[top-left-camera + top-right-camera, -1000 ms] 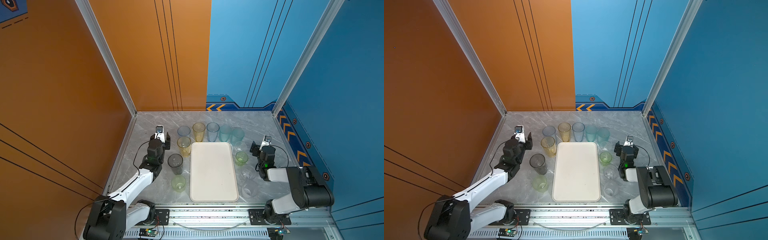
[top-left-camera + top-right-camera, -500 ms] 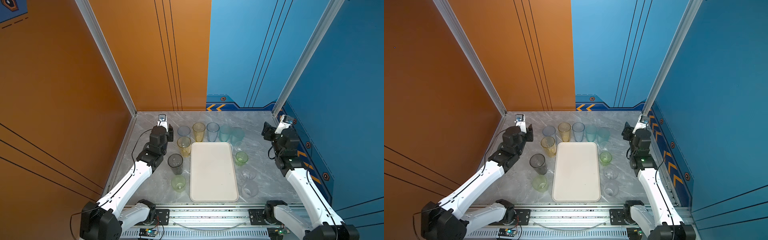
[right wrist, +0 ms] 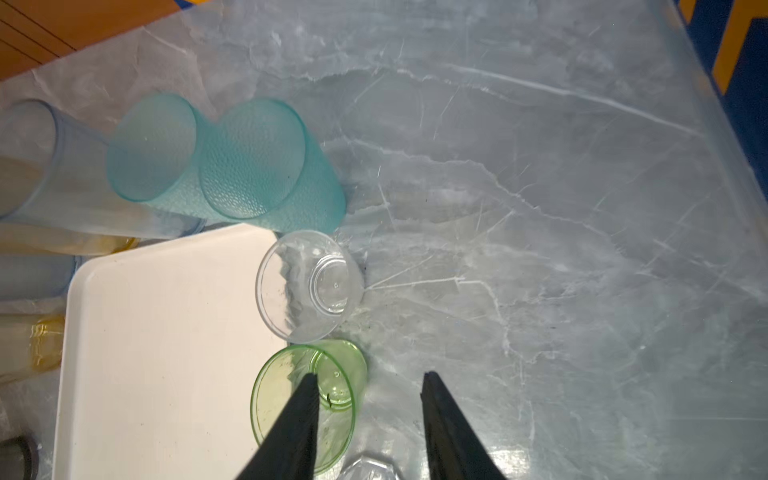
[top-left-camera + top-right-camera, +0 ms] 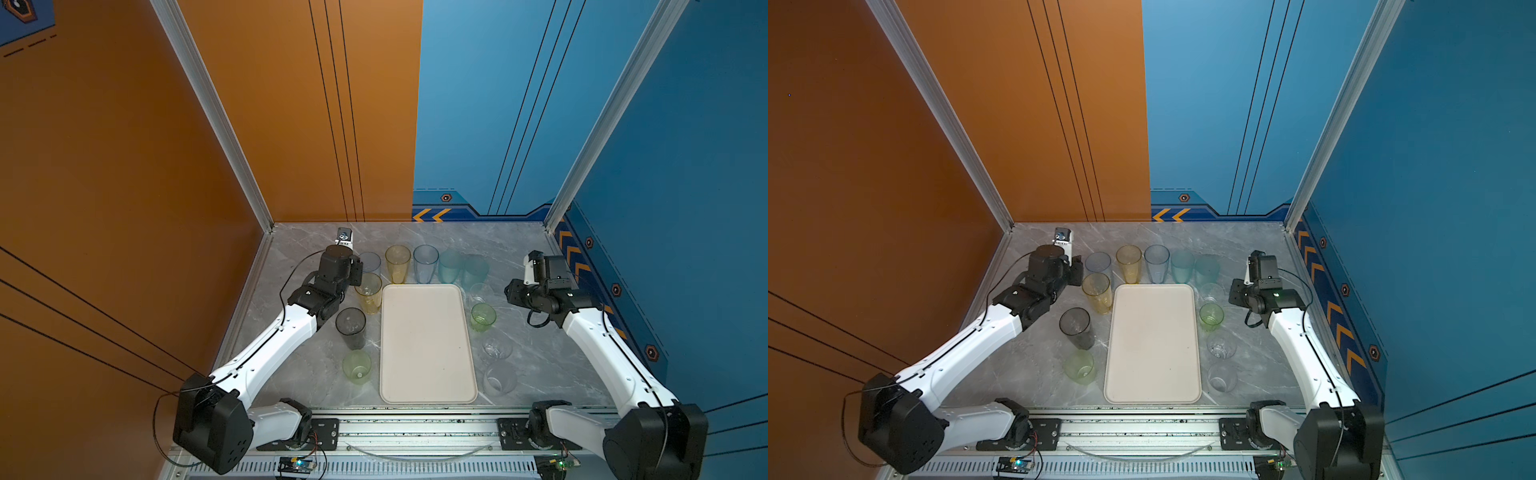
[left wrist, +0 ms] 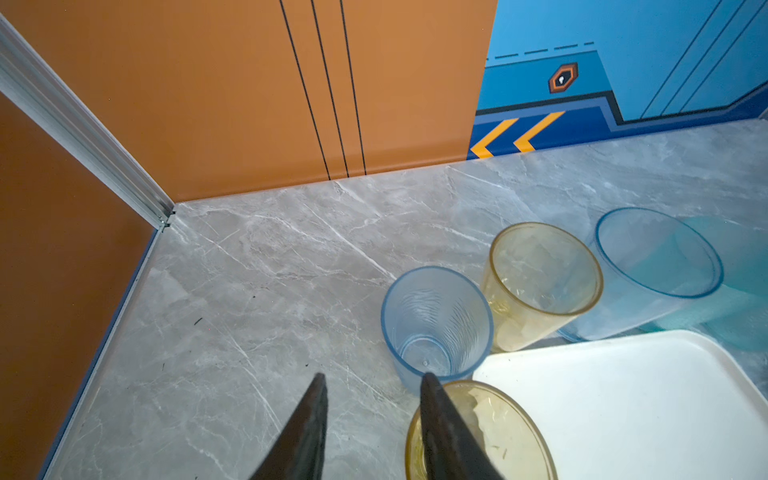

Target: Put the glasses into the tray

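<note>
Left gripper (image 5: 374,376), parted and empty, hangs beside a yellow glass (image 5: 498,436); right gripper (image 3: 370,374), likewise parted, beside a green glass (image 3: 270,395).

Grey marble tabletop (image 4: 523,257) carries cream tray (image 4: 428,340), flat, between the two hands. Right by left hand (image 5: 372,378): near yellow glass (image 5: 498,436). Ribbed blue glass (image 5: 436,320) sits just past its fingertips, then far yellow glass (image 5: 540,274) and pale blue glass (image 5: 656,253). Back of that hand: smoky grey glass (image 4: 351,328), pale green glass (image 4: 356,365). Right by right hand (image 3: 368,374): green glass (image 3: 336,374). Small clear glass (image 3: 309,284) just past it, teal glasses (image 3: 253,162) farther. Back of it: clear pair (image 4: 497,347). All upright, beside the tray.
</note>
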